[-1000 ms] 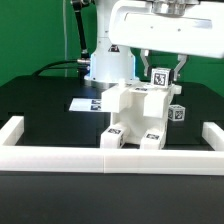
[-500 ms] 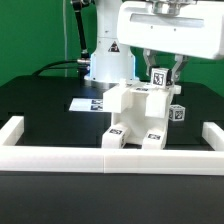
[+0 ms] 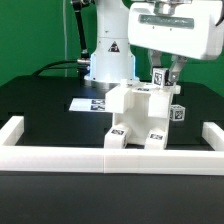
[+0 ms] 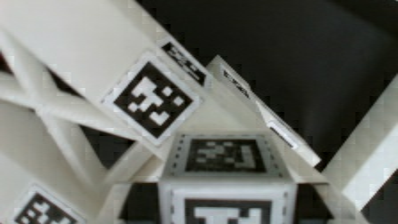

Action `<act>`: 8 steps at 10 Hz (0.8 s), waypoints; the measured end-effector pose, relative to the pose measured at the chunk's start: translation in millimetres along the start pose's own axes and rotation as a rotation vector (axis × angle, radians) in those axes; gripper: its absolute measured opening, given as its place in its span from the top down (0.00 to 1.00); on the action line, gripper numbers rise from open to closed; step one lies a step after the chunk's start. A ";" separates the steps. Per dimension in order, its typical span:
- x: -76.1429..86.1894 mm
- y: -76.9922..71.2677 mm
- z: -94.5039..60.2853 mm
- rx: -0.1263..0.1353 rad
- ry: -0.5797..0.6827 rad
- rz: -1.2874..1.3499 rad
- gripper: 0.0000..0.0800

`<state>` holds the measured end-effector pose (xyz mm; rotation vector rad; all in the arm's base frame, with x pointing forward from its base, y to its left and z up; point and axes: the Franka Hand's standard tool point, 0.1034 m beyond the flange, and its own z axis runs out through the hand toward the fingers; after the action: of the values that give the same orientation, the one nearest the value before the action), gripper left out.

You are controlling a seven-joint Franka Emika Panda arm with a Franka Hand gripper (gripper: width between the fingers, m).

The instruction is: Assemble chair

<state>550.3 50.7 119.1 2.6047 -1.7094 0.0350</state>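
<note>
The partly built white chair point(image 3: 135, 112) stands in the middle of the black table, its tagged feet toward the front rail. My gripper point(image 3: 160, 72) hangs over its top at the exterior view's right and is shut on an upright white post point(image 3: 158, 77) with a tag. That post stands on the chair's upper part. In the wrist view the tagged post point(image 4: 222, 155) fills the space in my gripper point(image 4: 228, 202). A slanted white chair bar with a tag point(image 4: 157, 100) lies just beyond it. Another small tagged piece point(image 3: 177, 112) sits on the chair's right side.
A long low white border rail point(image 3: 110, 160) runs along the table's front and turns up both sides. The marker board point(image 3: 86, 103) lies flat behind the chair toward the exterior view's left. The arm's white base point(image 3: 105, 60) stands at the back.
The hand's body has turned in place above the chair. The gripped post has turned with the hand, the chair has shifted a little, and the jaws remain shut.
</note>
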 end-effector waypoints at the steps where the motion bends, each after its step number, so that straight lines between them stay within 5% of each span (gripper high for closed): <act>1: -0.7 -0.2 0.1 0.001 -0.002 0.050 0.64; 7: -7.9 -2.6 0.8 0.009 -0.033 0.341 0.64; 8: -8.0 -2.5 1.3 0.008 -0.033 0.330 0.37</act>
<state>549.4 58.9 117.5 2.3096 -2.1340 0.0058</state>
